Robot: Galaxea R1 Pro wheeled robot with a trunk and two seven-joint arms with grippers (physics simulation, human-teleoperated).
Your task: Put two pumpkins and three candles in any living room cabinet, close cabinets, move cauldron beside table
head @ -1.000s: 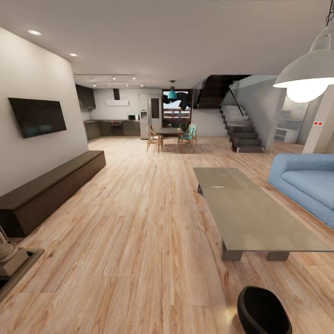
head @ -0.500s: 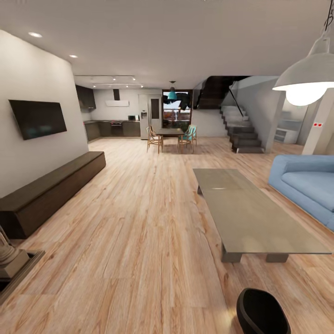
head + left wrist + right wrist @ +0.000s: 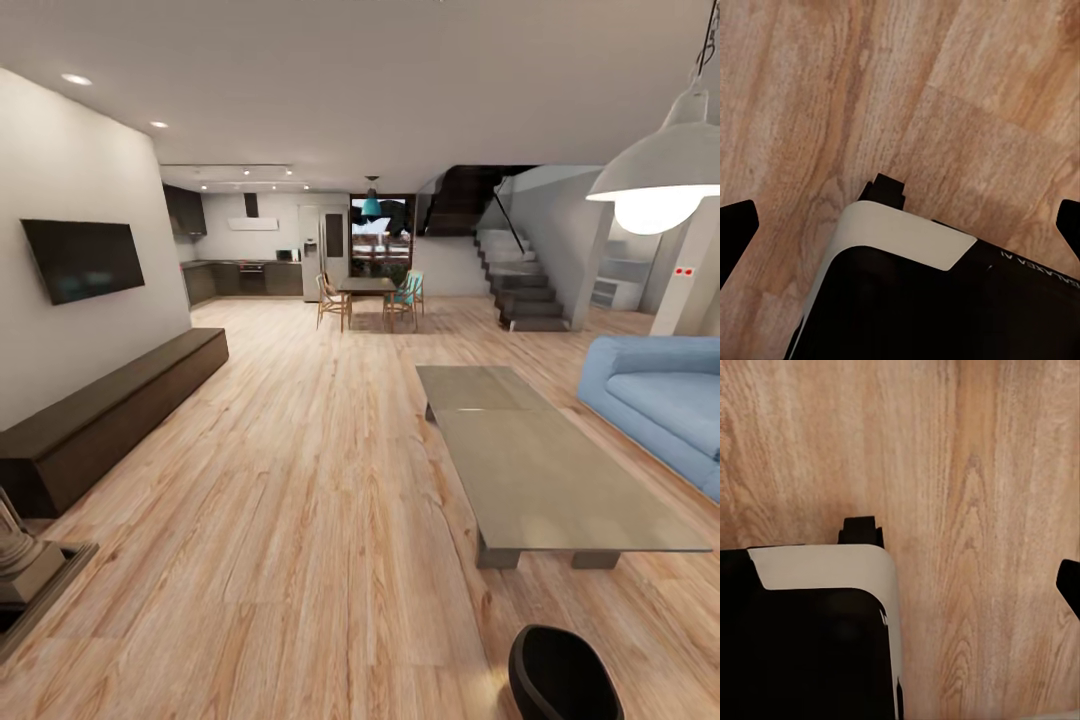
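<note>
The cauldron [image 3: 565, 675], glossy black, sits on the wood floor at the head view's bottom right, just short of the near end of the long low table [image 3: 545, 470]. The long dark cabinet [image 3: 110, 410] runs along the left wall under a TV, with all its fronts shut. Pumpkins and candles are out of view. In the left wrist view my left gripper [image 3: 900, 225] is wide open over my own base and the bare floor, with its fingertips [image 3: 736, 225] at the picture's edges. One of the right gripper's fingertips [image 3: 1070, 583] shows spread wide over the floor, holding nothing.
A blue sofa [image 3: 665, 400] stands right of the table. A stone statue on a dark stand [image 3: 25, 565] is at the near left. A dining table with chairs [image 3: 368, 295], the kitchen and stairs [image 3: 520, 285] lie far ahead. A wide strip of floor runs between cabinet and table.
The whole head picture has shifted slightly, so the camera has moved a little. Nothing in the room has moved, and both grippers hold nothing.
</note>
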